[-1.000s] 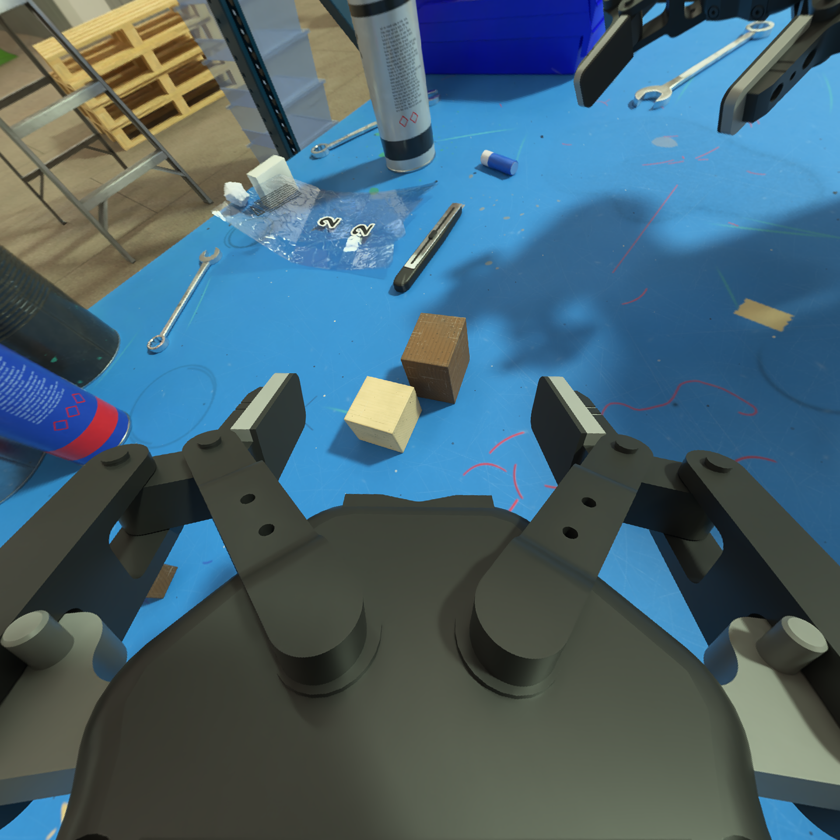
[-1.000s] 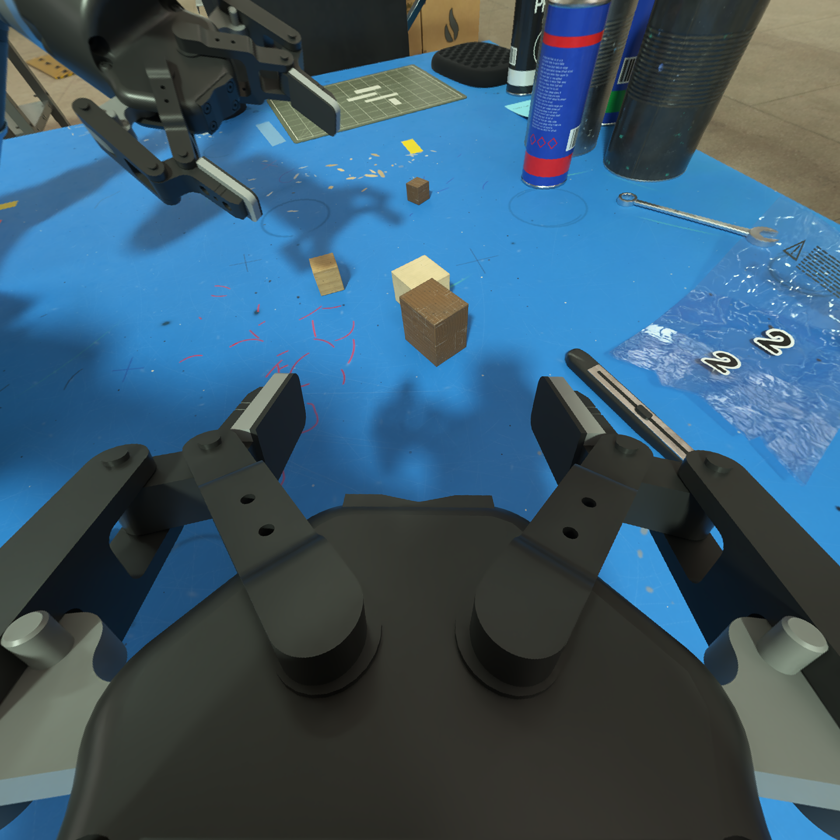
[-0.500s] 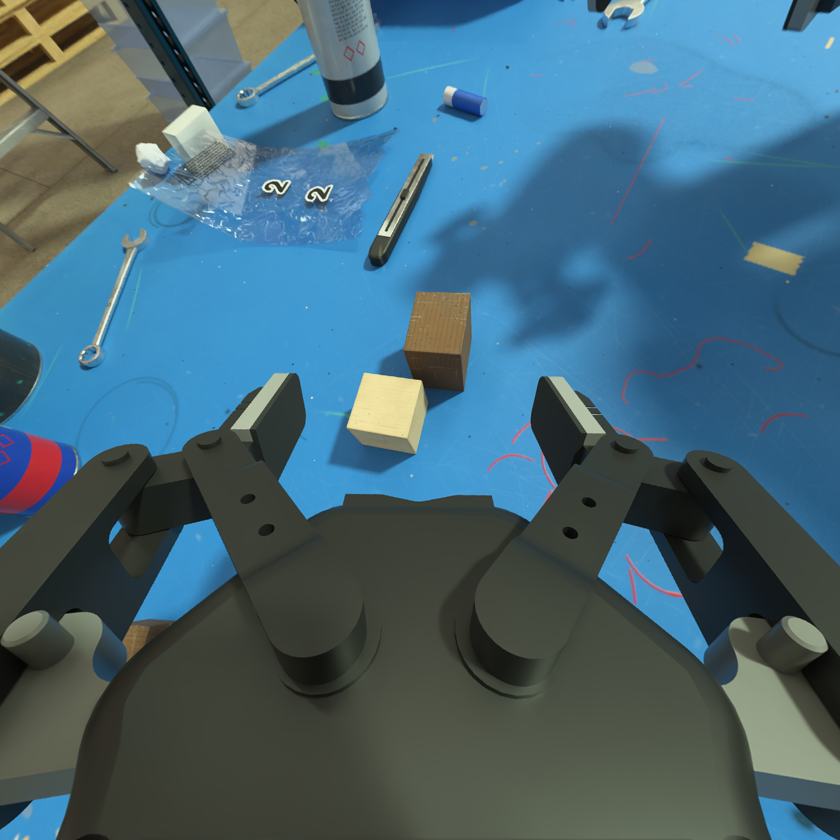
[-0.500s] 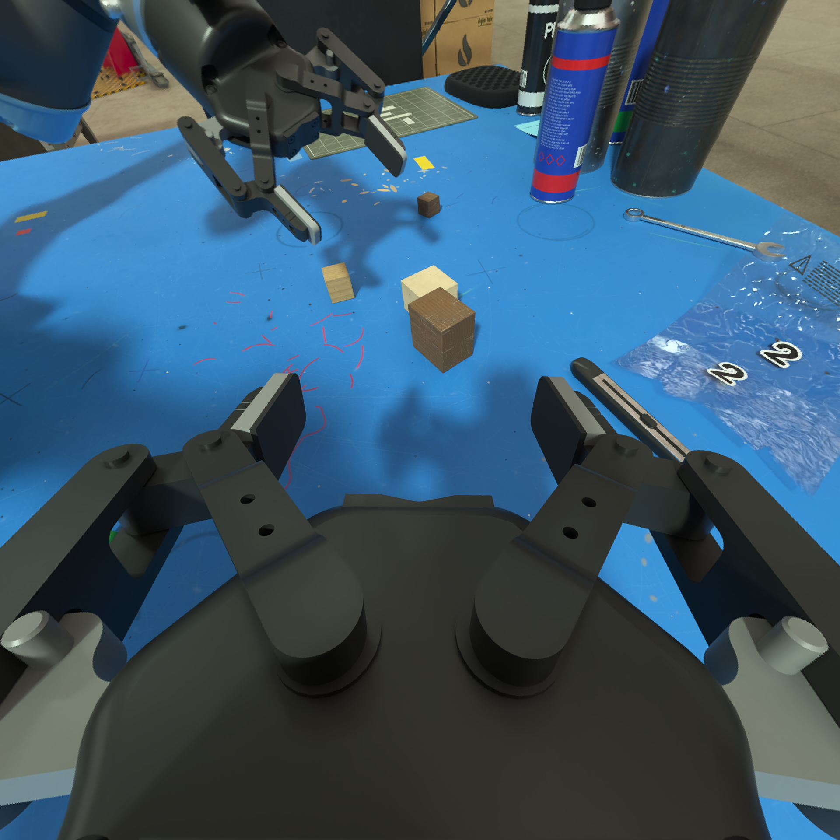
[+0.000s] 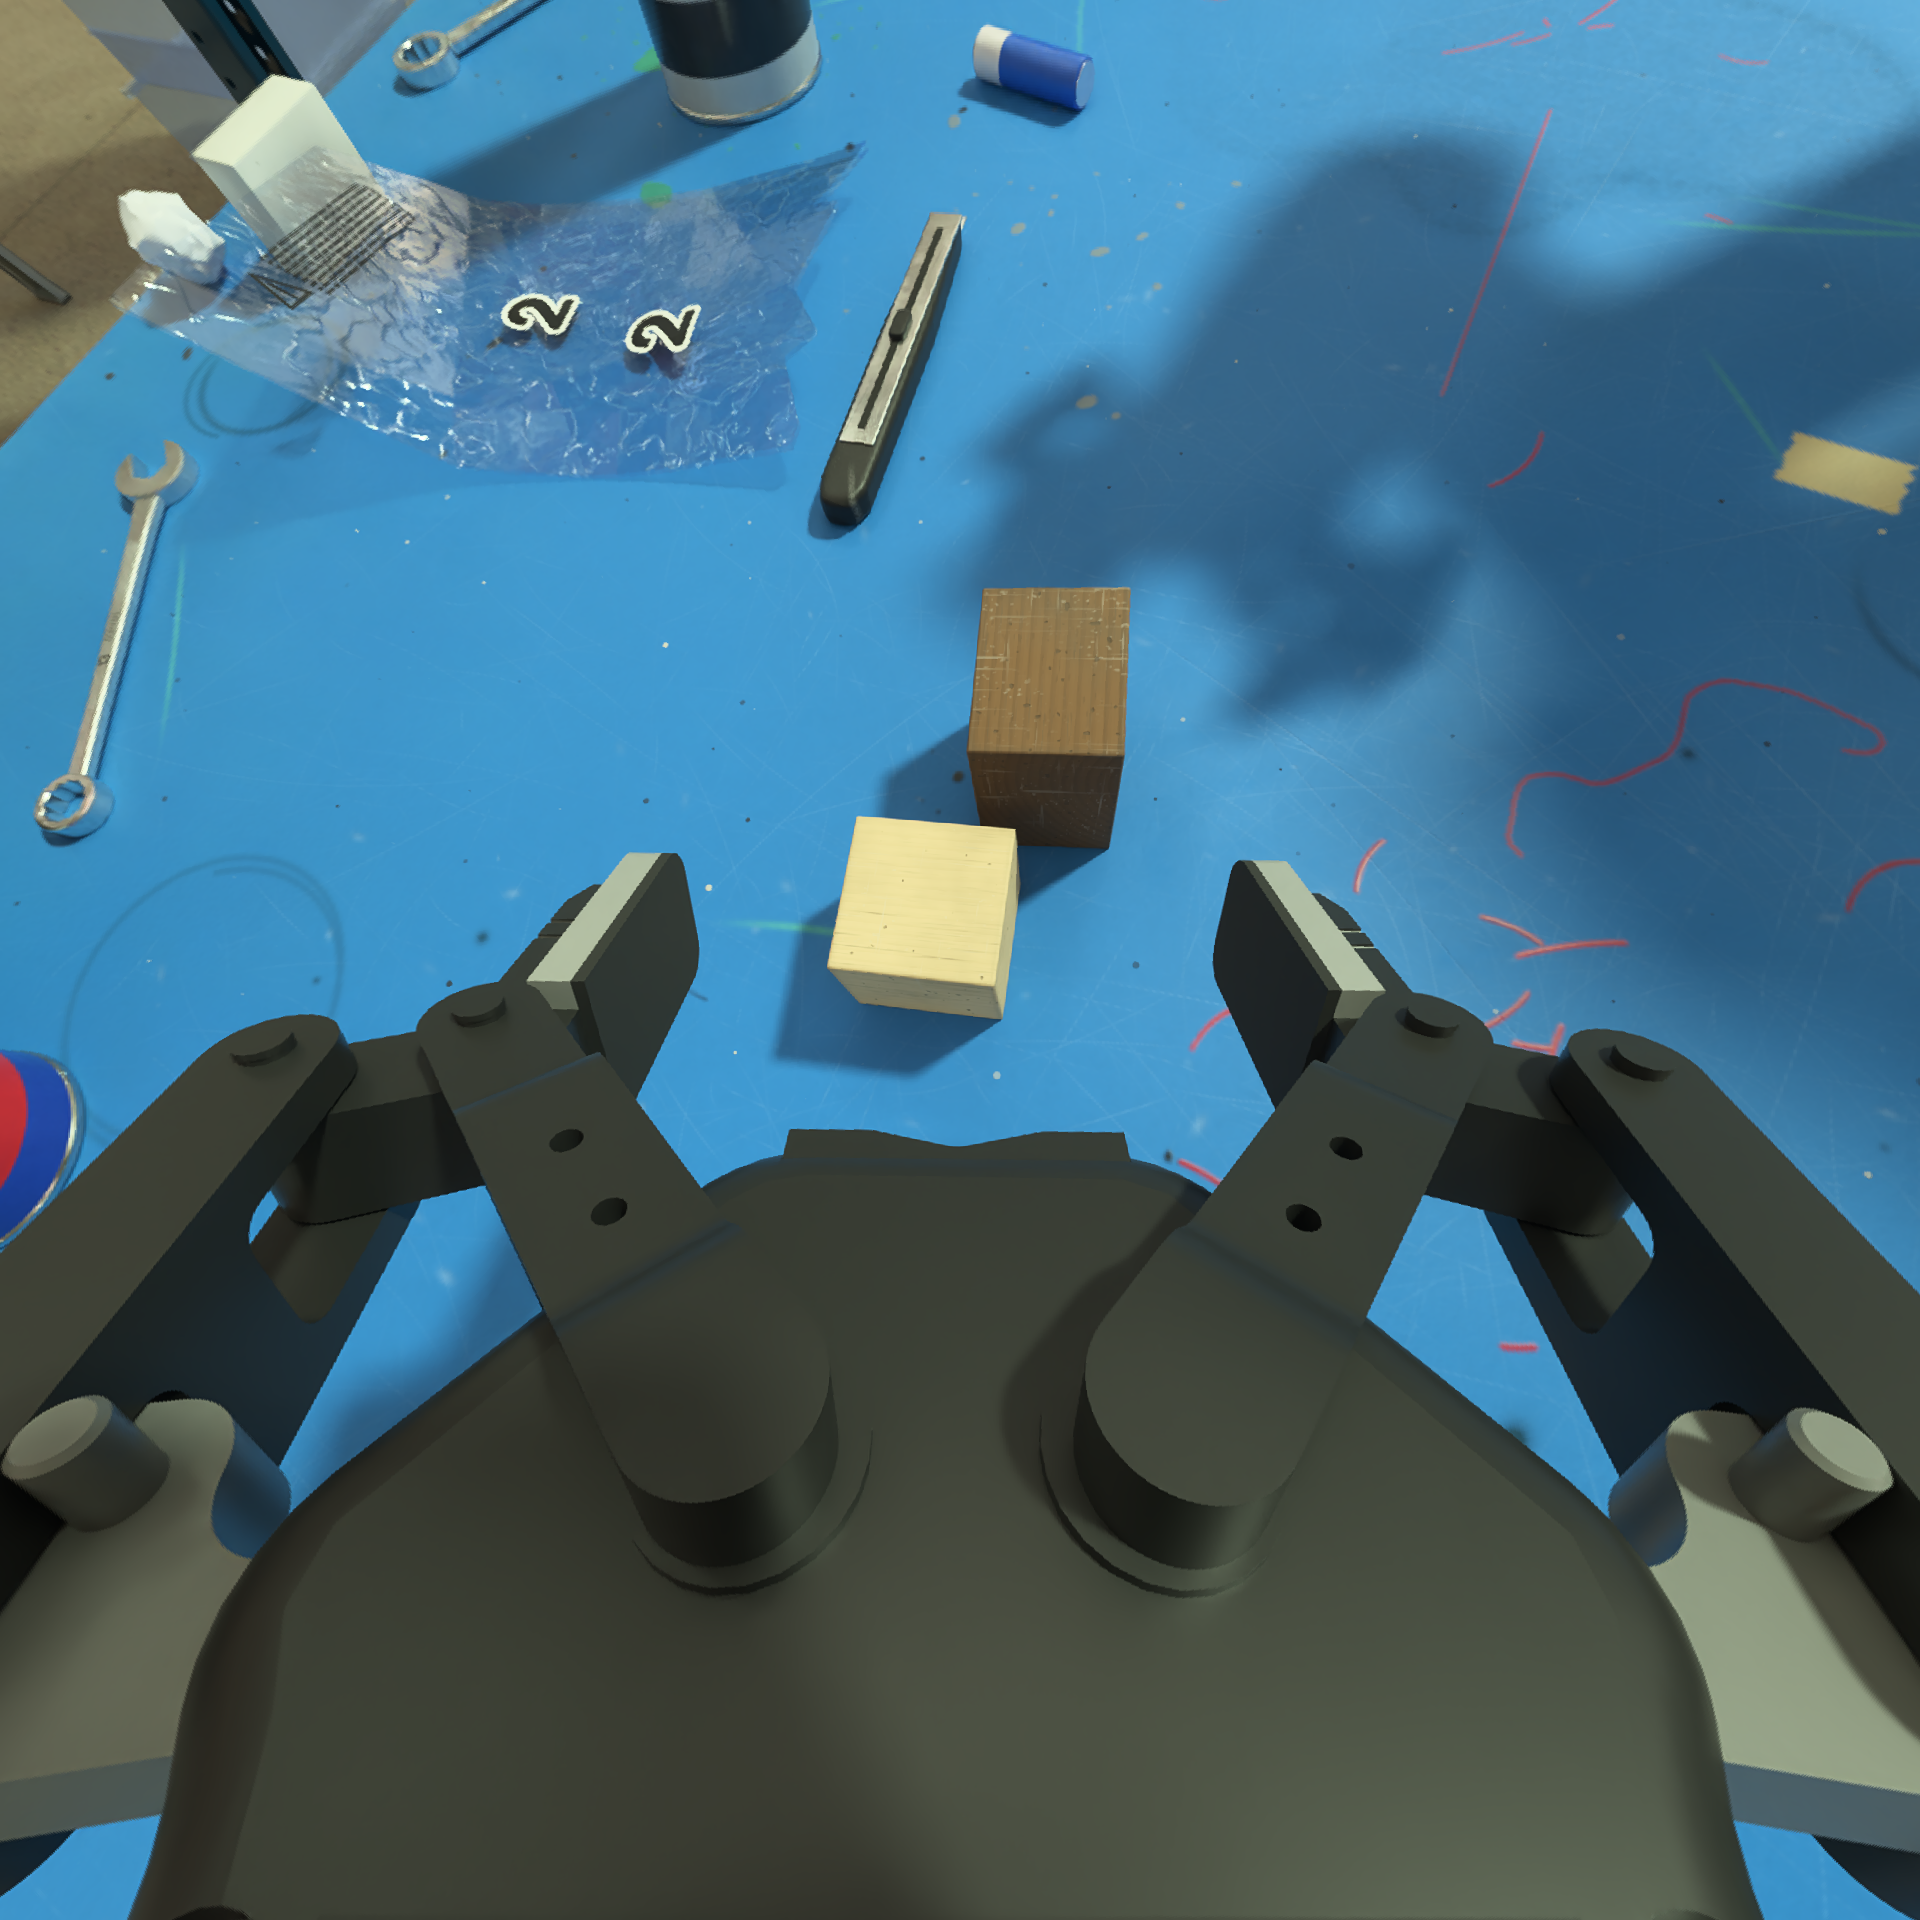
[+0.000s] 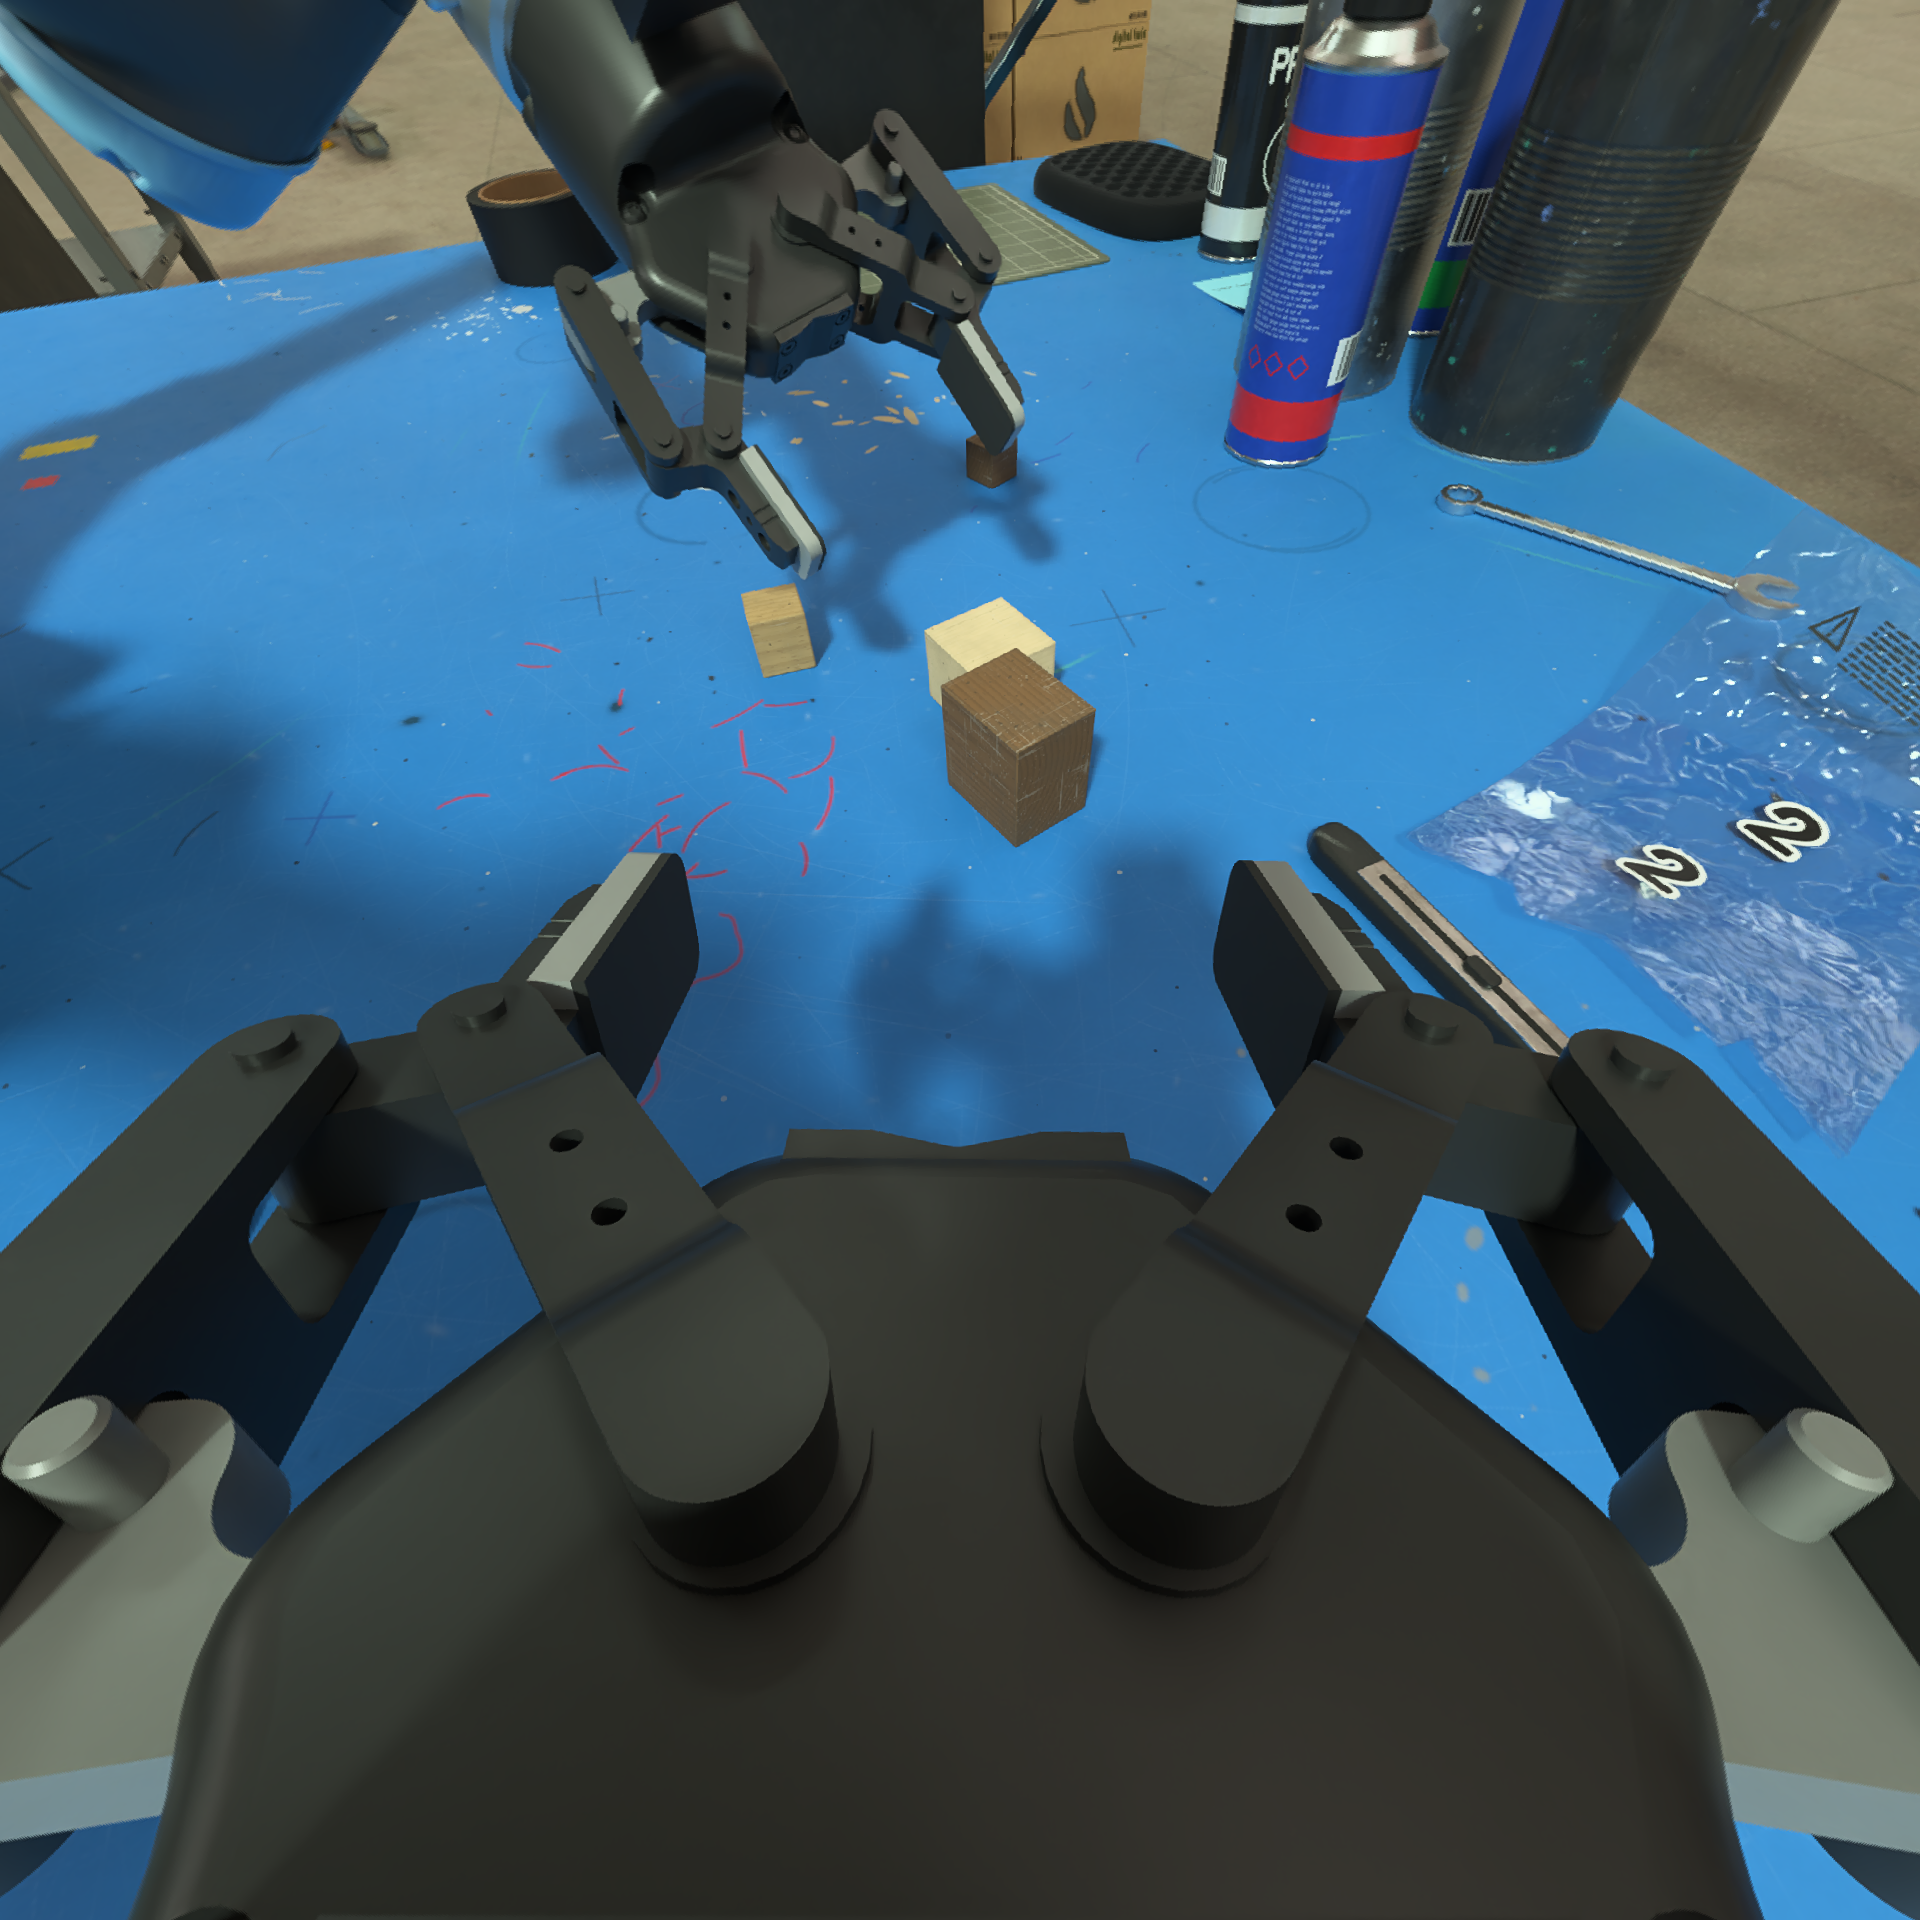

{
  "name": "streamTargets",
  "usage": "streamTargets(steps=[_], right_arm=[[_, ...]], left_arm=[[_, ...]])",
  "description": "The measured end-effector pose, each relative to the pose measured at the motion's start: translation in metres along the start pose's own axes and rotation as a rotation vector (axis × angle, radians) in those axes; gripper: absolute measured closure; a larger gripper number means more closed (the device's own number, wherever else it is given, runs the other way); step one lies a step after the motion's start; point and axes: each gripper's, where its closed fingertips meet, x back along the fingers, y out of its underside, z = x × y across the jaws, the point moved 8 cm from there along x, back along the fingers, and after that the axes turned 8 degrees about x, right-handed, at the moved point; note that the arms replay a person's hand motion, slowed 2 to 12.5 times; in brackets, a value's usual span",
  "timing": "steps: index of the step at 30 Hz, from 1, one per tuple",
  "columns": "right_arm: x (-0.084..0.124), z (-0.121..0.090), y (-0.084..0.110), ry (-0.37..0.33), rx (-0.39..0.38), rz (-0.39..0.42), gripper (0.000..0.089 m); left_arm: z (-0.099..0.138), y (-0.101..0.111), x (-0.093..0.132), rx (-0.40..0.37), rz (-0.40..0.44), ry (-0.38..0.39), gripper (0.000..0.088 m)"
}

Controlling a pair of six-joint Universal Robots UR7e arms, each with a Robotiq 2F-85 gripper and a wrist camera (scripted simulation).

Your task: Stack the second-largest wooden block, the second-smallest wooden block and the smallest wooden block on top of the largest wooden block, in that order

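Observation:
The largest block, dark brown [image 6: 1018,748], stands on the blue table, with the pale second-largest block [image 6: 987,639] touching it behind. A small tan block [image 6: 779,629] lies to the left. The smallest dark block [image 6: 989,462] is farther back. In the left wrist view the pale block [image 5: 925,914] sits between my open fingers, below them, with the dark brown block [image 5: 1049,717] beyond. My left gripper [image 5: 956,909] is open and empty; it also shows in the right wrist view [image 6: 904,488], hovering behind the blocks. My right gripper [image 6: 956,925] is open and empty, short of the brown block.
A utility knife [image 6: 1434,935] and a clear plastic bag [image 6: 1714,862] lie to the right. A wrench [image 6: 1610,545], a spray can [image 6: 1309,260] and dark cylinders [image 6: 1590,229] stand at the back right. A tape roll [image 6: 520,223] is at the back left.
My left gripper has come down and forward toward the pale block, still open. The right gripper stays open; its view shows the blocks about as far off as before.

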Motion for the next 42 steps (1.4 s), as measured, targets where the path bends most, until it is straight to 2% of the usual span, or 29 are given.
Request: streamTargets(steps=[16, 42], right_arm=[[-0.004, 0.000, 0.004, -0.023, -0.002, -0.009, 0.0039], [-0.011, 0.001, 0.010, -0.045, -0.019, -0.036, 0.0039]], left_arm=[[-0.014, 0.005, -0.014, -0.006, -0.050, 0.047, 0.0028], [-0.019, 0.008, -0.032, -0.024, -0.119, 0.090, 0.0028]])
